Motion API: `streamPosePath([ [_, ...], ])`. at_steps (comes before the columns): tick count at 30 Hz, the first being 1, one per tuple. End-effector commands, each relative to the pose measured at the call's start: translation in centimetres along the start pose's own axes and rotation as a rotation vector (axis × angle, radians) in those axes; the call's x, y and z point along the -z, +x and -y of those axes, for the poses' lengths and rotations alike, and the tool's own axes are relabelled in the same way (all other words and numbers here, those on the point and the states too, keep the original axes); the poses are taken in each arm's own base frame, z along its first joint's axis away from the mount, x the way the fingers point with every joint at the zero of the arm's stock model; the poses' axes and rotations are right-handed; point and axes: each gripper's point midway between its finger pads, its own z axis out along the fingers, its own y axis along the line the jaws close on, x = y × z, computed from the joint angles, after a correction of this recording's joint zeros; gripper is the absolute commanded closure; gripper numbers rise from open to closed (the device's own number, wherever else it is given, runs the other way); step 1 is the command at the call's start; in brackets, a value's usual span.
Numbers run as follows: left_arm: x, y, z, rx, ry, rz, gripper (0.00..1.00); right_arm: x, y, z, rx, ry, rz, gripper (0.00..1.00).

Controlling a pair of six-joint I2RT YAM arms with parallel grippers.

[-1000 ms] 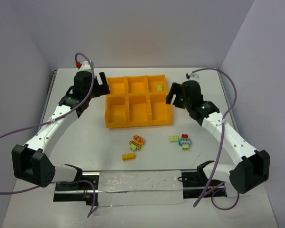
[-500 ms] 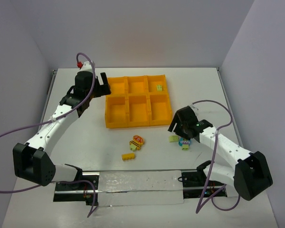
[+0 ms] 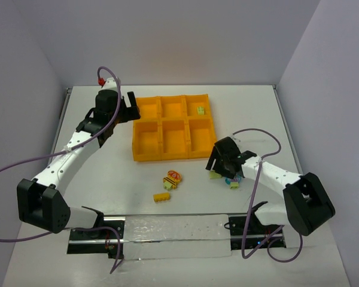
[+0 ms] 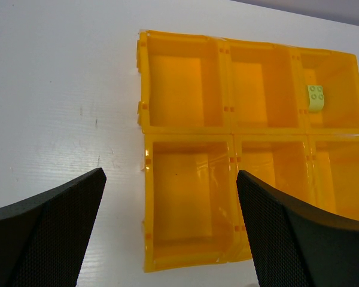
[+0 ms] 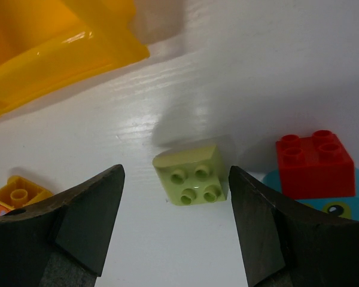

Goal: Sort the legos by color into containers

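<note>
Down at the table (image 3: 107, 179), my right pincer (image 5: 176, 215) is spread wide, grasping nothing. Its two fingers flank a lime green brick (image 5: 192, 173) lying studs-up on the white surface, with a gap showing on each side. Just right of that brick, a red brick (image 5: 314, 161) sits on a teal piece (image 5: 332, 206), close to my right finger. The near right corner of the orange-yellow tray (image 5: 60, 42) lies just beyond.

My left pincer (image 4: 170, 239) hangs over the tray's left side, also released and empty, with the near-left well (image 4: 188, 203) between its fingers. A second lime brick (image 4: 315, 97) rests in the far-right well; the other wells I can see hold nothing. On the open table in front of the tray lie a red-and-yellow cluster (image 3: 173, 179) and, nearer the bases, a yellow brick (image 3: 162, 197).
</note>
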Motion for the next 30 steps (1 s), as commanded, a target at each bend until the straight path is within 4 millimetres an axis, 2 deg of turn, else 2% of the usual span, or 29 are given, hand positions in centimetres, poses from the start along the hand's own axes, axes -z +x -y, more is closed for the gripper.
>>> streamPosePath([
  [1, 0.0, -1.1, 0.6, 0.003, 0.010, 0.036, 0.01, 0.0, -0.1, -3.1, 0.080, -0.056, 0.015, 0.21],
  [7, 0.1, -1.1, 0.6, 0.000, 0.010, 0.036, 0.01, 0.5, 1.1, -5.9, 0.202, -0.068, 0.002, 0.19],
  [12, 0.2, -1.1, 0.6, 0.001, 0.010, 0.039, 0.01, 0.4, 1.8, -6.5, 0.293, -0.051, -0.007, 0.12],
  [16, 0.3, -1.2, 0.8, 0.004, 0.019, 0.039, 0.01, 0.6, 2.5, -7.7, 0.431, -0.102, -0.040, 0.07],
  [22, 0.3, -1.2, 0.9, 0.006, 0.024, 0.042, 0.01, 0.9, 0.7, -8.0, 0.505, -0.076, 0.020, 0.05],
  [27, 0.3, -1.2, 1.1, 0.004, 0.032, 0.037, 0.01, 0.2, 0.2, -9.7, 0.552, -0.110, 0.024, 0.05],
  [30, 0.5, -1.4, 1.0, 0.002, 0.027, 0.042, 0.01, -1.0, 0.7, -10.4, 0.569, -0.134, -0.008, 0.03],
])
